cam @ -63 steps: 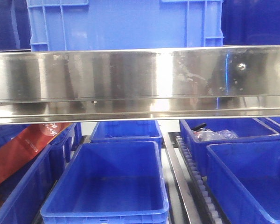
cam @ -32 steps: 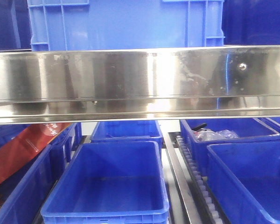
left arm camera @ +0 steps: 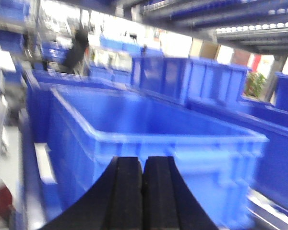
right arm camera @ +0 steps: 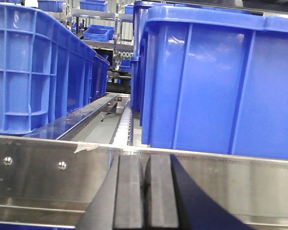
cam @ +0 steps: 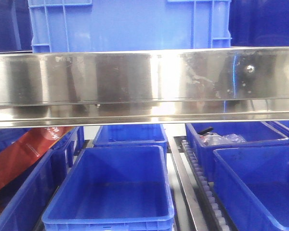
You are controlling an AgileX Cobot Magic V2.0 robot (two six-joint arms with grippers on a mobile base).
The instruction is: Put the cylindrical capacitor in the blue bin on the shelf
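Note:
The shelf's shiny steel front rail (cam: 144,82) runs across the front view, with an empty blue bin (cam: 108,224) below it at centre. Neither gripper shows in that view. In the blurred left wrist view, my left gripper (left arm camera: 143,160) is shut, its black pads pressed together with nothing showing between them, just before the rim of a blue bin (left arm camera: 149,139). My right gripper (right arm camera: 145,160) is shut in front of a steel rail (right arm camera: 48,167) of the shelf. The cylindrical capacitor is out of view.
More blue bins flank the centre one; a back right bin holds a clear bag (cam: 221,139). A red-brown package (cam: 24,154) leans at left. A roller track (cam: 202,183) runs between bins. Tall blue crates (right arm camera: 221,76) stand behind the right gripper's rail.

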